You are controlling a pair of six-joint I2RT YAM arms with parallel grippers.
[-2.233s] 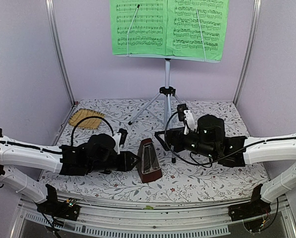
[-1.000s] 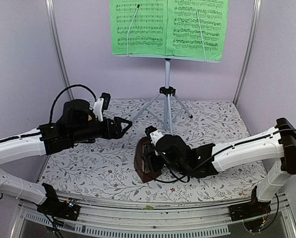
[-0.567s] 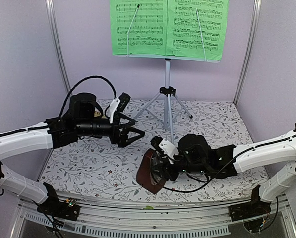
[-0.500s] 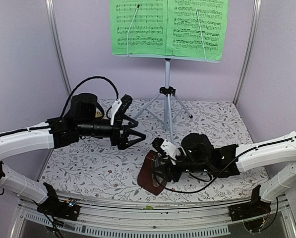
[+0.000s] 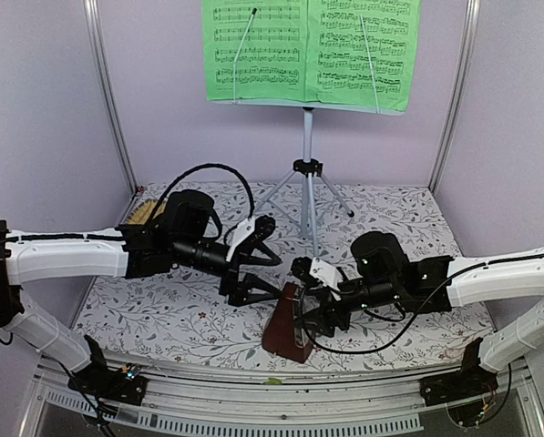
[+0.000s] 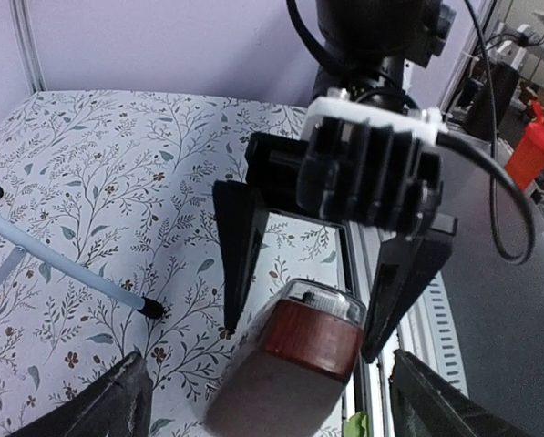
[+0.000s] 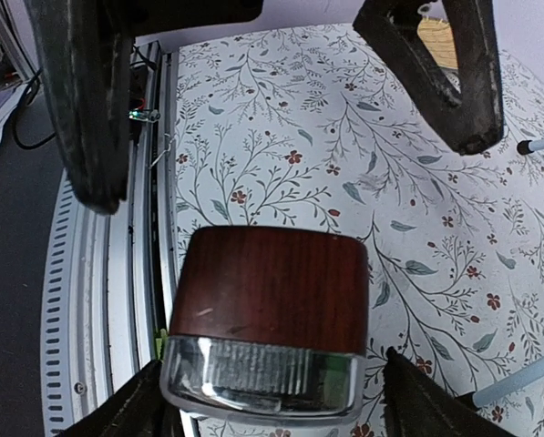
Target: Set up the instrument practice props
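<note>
The dark reddish-brown metronome (image 5: 285,328) stands about upright on the floral cloth near the front edge. My right gripper (image 5: 302,306) is open with its fingers on either side of the metronome's top (image 7: 267,314), a gap showing on at least one side. My left gripper (image 5: 268,277) hovers just left of the metronome and a little above it, open wide and empty, facing the metronome (image 6: 299,350). At the back, the green sheet-music booklet (image 5: 308,50) rests open on the music stand (image 5: 308,164), whose tripod legs spread on the cloth.
A tan straw mat (image 5: 144,215) lies at the back left, partly behind my left arm. A stand leg (image 6: 62,264) runs close to the metronome. The table's metal front rail (image 5: 281,401) is right beside the metronome. Purple walls enclose three sides.
The metronome, tilted in my right gripper before, now stands upright, and the right jaws are open. My left gripper has moved right towards the metronome.
</note>
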